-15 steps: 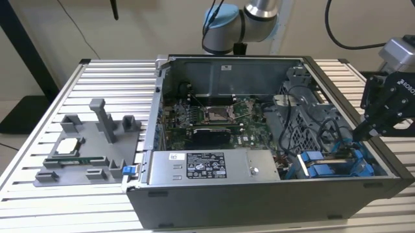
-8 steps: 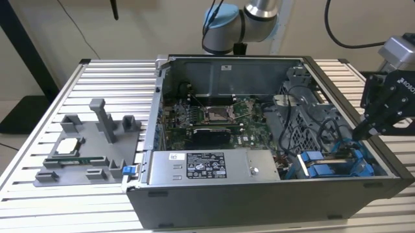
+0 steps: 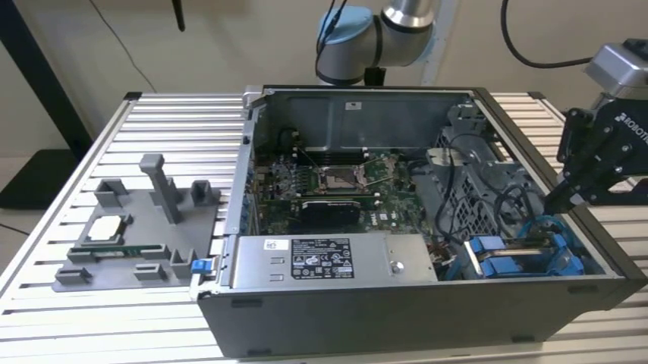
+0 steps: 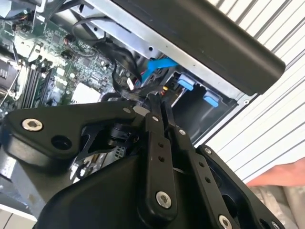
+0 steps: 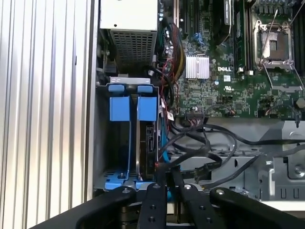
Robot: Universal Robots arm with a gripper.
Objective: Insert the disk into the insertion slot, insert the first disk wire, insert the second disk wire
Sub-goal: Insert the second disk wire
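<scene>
First wrist view: the insertion slot (image 5: 125,138), a grey metal bay with bright blue rails, sits at the corner of the open computer case (image 5: 93,95), just beside the power-supply box (image 5: 128,28) and next to the motherboard (image 5: 228,71). The disk (image 5: 147,148) stands on edge inside the bay, in the compartment nearer the motherboard; its long axis runs along the bay, from the blue tabs towards the gripper (image 5: 167,179). The compartment nearer the case wall holds only its blue rail. The gripper's two black fingers are pressed close together just over the disk's near end, where black cables (image 5: 200,143) and a light blue cable (image 5: 162,152) gather; whether they pinch a wire I cannot tell.

In the exterior view the gripper (image 3: 560,203) hangs over the case's corner at the exterior view's right, above the blue bay (image 3: 517,254). A grey tray of fixtures (image 3: 132,227) lies on the slatted table (image 3: 61,303) at the exterior view's left.
</scene>
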